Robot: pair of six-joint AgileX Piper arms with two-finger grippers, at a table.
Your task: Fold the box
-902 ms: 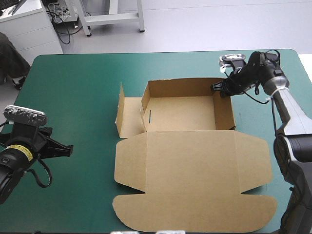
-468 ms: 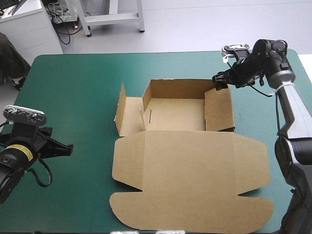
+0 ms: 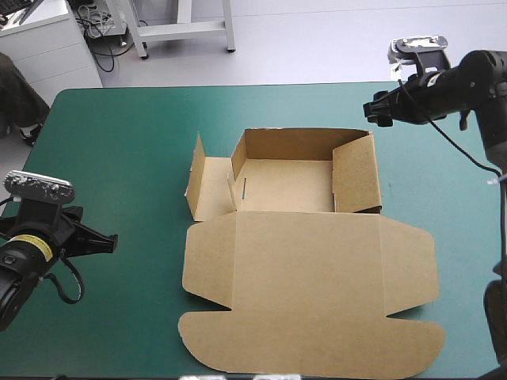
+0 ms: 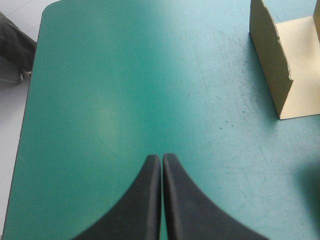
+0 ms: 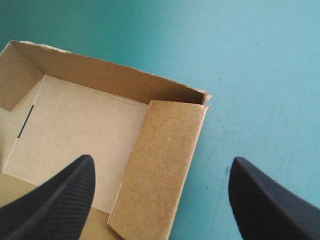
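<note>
Ahead of the right hand (image 5: pixel 161 159), the box (image 5: pixel 75 130) lies untouched.

Robotics lab: teal-green table (image 3: pixel 119 142), white cabinet (image 3: pixel 47 47), cable tangle (image 3: pixel 99 28), white metal stand (image 3: pixel 182 30), grey floor (image 3: pixel 317 39).

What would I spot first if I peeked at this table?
The big brown box in the middle of the teal-green table: an open tray with its lid lying flat. The right gripper hovers open near its far right corner; the left gripper sits shut at the left.
</note>
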